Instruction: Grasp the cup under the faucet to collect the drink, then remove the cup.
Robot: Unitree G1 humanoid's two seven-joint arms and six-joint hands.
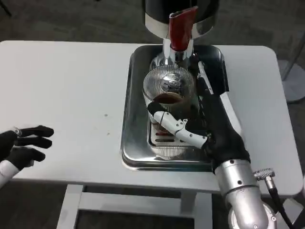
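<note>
The right hand (190, 129) is open around the ribbed cup (167, 88) at twelve o'clock under the faucet (181, 31): likely slippery, filling, best held around its sides; left hand (24, 143) idle, open.

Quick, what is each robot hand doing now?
Left hand: holds nothing, fingers apart.
Right hand: open around the cup under the faucet.

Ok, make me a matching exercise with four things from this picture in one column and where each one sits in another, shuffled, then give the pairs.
Things:
1. cup
2. left hand
3. red faucet lever
4. metal tray

Places:
A. on the white table, under the dispenser
B. near the table's front left edge, holding nothing
C. under the faucet, between the right hand's open fingers
D. above the cup

Pairs: 1-C, 2-B, 3-D, 4-A
</note>
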